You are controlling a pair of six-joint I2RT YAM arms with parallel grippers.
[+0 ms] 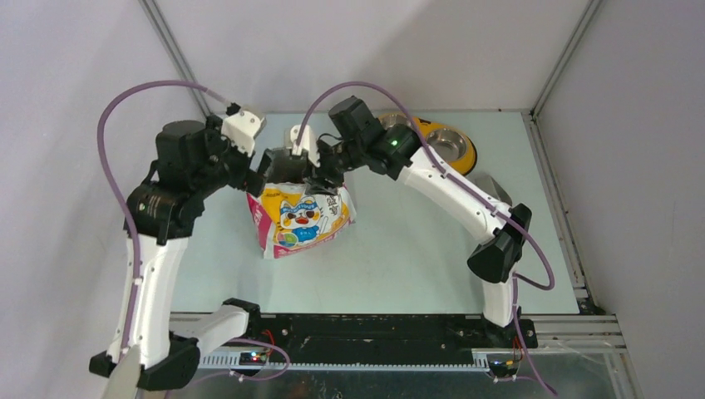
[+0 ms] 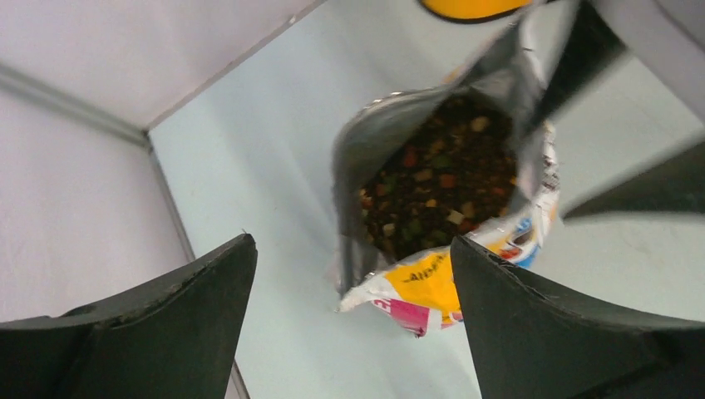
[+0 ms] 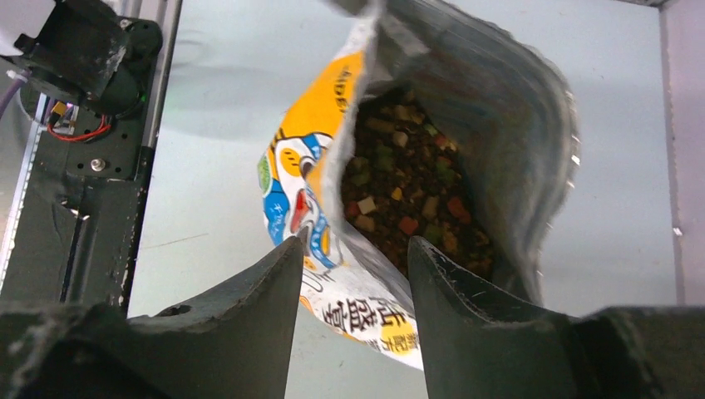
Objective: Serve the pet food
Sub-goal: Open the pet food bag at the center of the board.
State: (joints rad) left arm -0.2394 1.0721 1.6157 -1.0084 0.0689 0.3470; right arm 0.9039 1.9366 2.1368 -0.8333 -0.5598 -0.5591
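Pet food: small dry bits, mostly dark brown w/ tan, red & green ones, inside the open cat-print bag, which stands on the left part of the table. L gripper has jaws wide apart, nothing in them, near the bag mouth. R gripper has jaws part-spread w/ the bag's front wall betw. them, not pinched.

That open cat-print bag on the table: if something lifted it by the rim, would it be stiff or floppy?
Probably floppy: the bag has thin, creased foil walls that bow apart at the mouth. It is likely bottom-heavy, since kibble sits in its lower part. Its glossy skin may also be slippery.
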